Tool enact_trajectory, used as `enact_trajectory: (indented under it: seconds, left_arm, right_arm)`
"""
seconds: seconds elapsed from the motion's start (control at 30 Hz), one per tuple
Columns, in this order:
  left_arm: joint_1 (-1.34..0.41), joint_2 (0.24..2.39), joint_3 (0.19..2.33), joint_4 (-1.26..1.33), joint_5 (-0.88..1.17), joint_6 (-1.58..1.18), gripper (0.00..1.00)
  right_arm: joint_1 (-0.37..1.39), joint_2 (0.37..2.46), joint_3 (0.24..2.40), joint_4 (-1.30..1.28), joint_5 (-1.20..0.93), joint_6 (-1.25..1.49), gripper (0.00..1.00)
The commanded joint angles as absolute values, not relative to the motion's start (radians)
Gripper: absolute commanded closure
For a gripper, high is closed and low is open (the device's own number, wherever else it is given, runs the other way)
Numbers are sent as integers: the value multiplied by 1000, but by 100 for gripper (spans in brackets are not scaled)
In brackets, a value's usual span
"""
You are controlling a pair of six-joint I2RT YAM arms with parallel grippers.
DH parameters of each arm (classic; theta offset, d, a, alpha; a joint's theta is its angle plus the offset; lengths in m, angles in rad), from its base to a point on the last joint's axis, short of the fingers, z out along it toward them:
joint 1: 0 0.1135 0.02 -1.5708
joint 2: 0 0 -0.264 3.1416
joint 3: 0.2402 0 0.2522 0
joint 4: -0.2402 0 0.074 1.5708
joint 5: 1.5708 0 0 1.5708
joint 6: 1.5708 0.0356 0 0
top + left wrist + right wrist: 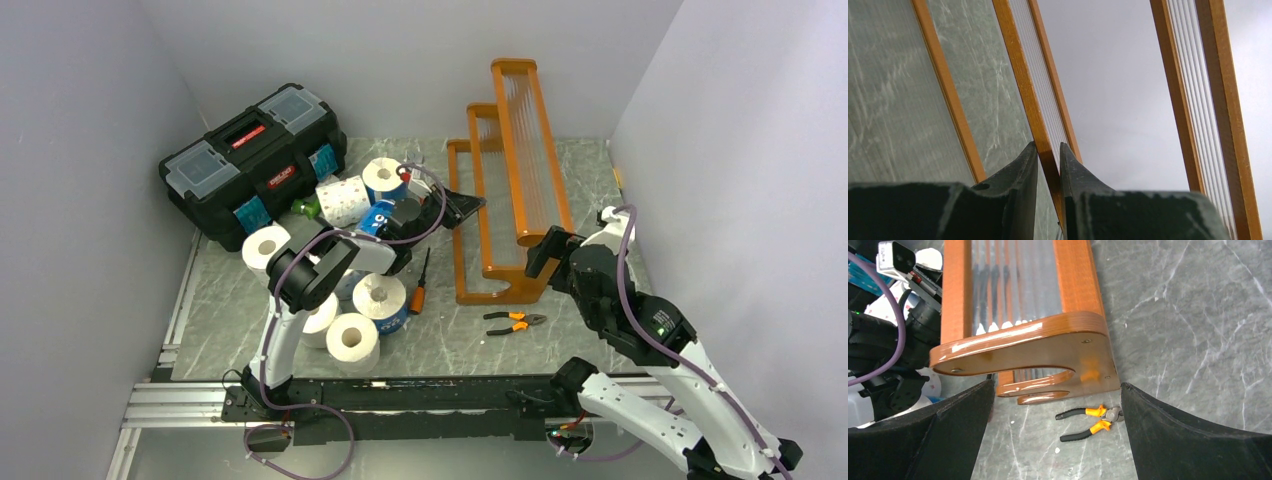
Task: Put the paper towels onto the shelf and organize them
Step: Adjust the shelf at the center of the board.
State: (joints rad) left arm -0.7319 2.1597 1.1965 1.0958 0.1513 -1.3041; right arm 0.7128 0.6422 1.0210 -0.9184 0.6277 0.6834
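The shelf (510, 185), an orange-brown wooden rack with thin slats, lies lengthwise at the right back of the table. My left gripper (462, 206) reaches in from its left side. In the left wrist view its jaws (1049, 152) are shut on one orange rail of the shelf (1018, 70). My right gripper (545, 255) hovers at the near end. It is open (1057, 385), with the rack's curved end panel (1048, 347) just ahead between the fingers. The paper towels, several white rolls (352, 340) and a blue-wrapped one (378, 217), cluster on the table left of the rack.
A black toolbox (255, 160) stands at the back left, behind the rolls. Orange-handled pliers (515, 322) (1090, 420) lie in front of the rack's near end. A screwdriver (420, 285) lies between the rolls and the rack. Grey walls close in on three sides.
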Motion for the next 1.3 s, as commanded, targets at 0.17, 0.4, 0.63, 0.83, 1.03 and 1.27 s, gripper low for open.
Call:
enact_trajectory:
  seconds: [0.17,0.4,0.63,0.83,1.03,1.27]
  left_arm:
    - [-760,2131,1190,1295,146,-1274,100]
    - [-789,2142,1198,1257,157,-1253,100]
    - [-830,2173,1239,1209,168,-1234,100]
    - [-866,2196,1288,1160,169,-1215,100]
    - [-899,2210,1340,1102,166,-1192,100]
    - [-862,2152,1298,1009,208,-1191,73]
  right_arm:
    - [716,626,980,-869,641,722,0]
    - [716,668,967,-954,755,825,0]
    - [715,625,989,-991,831,862,0]
    - [716,607,1021,-1017,876,854,0]
    - [715,579,1051,-1010,866,808,0]
    - [715,581,1115,-963,711,687,0]
